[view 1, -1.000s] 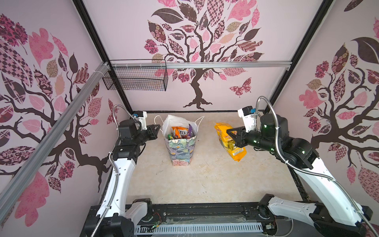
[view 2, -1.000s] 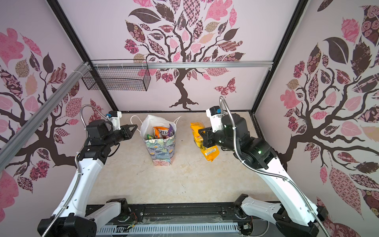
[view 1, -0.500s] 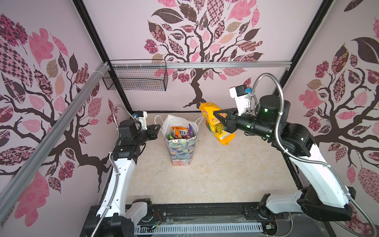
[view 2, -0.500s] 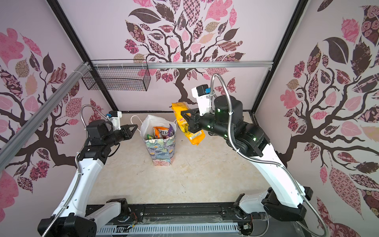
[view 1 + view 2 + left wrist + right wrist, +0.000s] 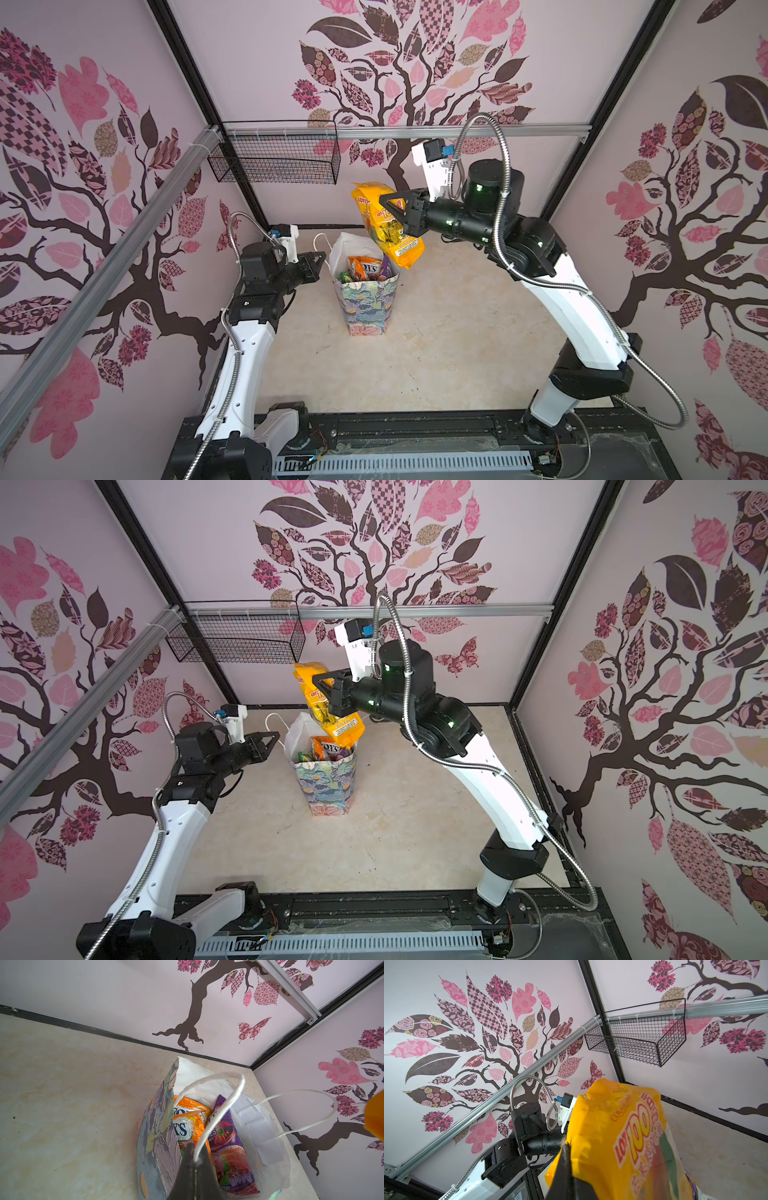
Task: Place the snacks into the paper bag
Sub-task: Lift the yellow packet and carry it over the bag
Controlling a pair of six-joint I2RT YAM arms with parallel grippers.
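The paper bag [image 5: 365,303] [image 5: 328,787] stands upright mid-table, floral outside, white inside. In it are an orange snack packet [image 5: 185,1126] and a purple one [image 5: 226,1138]. My left gripper [image 5: 320,259] [image 5: 272,737] [image 5: 195,1159] is shut on the bag's white cord handle [image 5: 218,1118] at the bag's left side. My right gripper [image 5: 384,202] [image 5: 316,679] [image 5: 568,1147] is shut on the upper part of a large yellow snack packet [image 5: 401,249] [image 5: 340,729] [image 5: 623,1136]. The packet hangs in the air, its lower end over the bag's right rim.
A black wire basket [image 5: 274,166] hangs on the back rail to the upper left. The enclosure walls close in the beige table [image 5: 457,332] on three sides. The left arm [image 5: 533,1126] shows behind the yellow packet in the right wrist view.
My right gripper has lifted the yellow packet off the table and carried it leftward to above the bag's opening. The left arm has stayed put, holding the handle.
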